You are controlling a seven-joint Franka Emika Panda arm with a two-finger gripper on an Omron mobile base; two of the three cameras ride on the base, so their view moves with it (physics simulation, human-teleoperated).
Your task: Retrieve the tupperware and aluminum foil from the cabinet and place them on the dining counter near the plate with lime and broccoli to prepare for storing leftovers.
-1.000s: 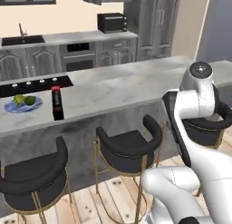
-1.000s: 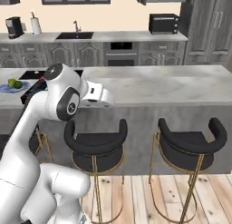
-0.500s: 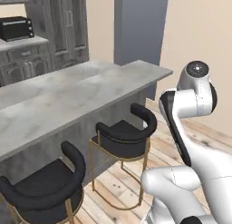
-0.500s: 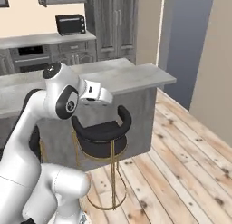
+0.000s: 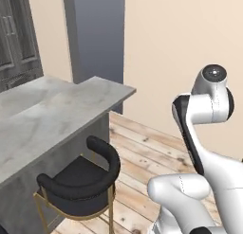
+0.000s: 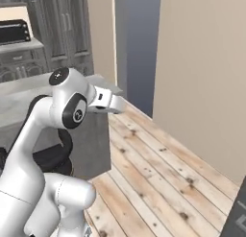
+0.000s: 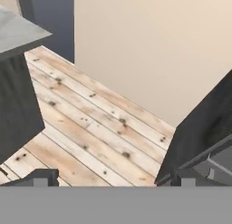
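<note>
The grey marble dining counter (image 5: 57,114) ends in a corner at mid-left of the left base view, and its corner (image 7: 18,35) shows at the upper left of the hand view. My gripper (image 7: 120,175) is open with nothing between its dark fingertips (image 7: 43,175). It hangs over bare wood floor, past the counter's end. In the right base view the hand (image 6: 113,101) juts right from the white arm at counter height. The tupperware, the aluminum foil and the plate with lime and broccoli are out of view.
A black stool with gold legs (image 5: 83,181) stands under the counter. Dark tall cabinets (image 6: 67,25) and a black microwave (image 6: 14,32) are at the back left. A beige wall (image 6: 202,77) runs along the right. A dark furniture corner (image 7: 204,132) is close ahead on the right.
The whole picture has swung right as the base turned. The stove, the plate and the far stools have left the views, and the counter's end and beige wall have come in. The gripper stays open.
</note>
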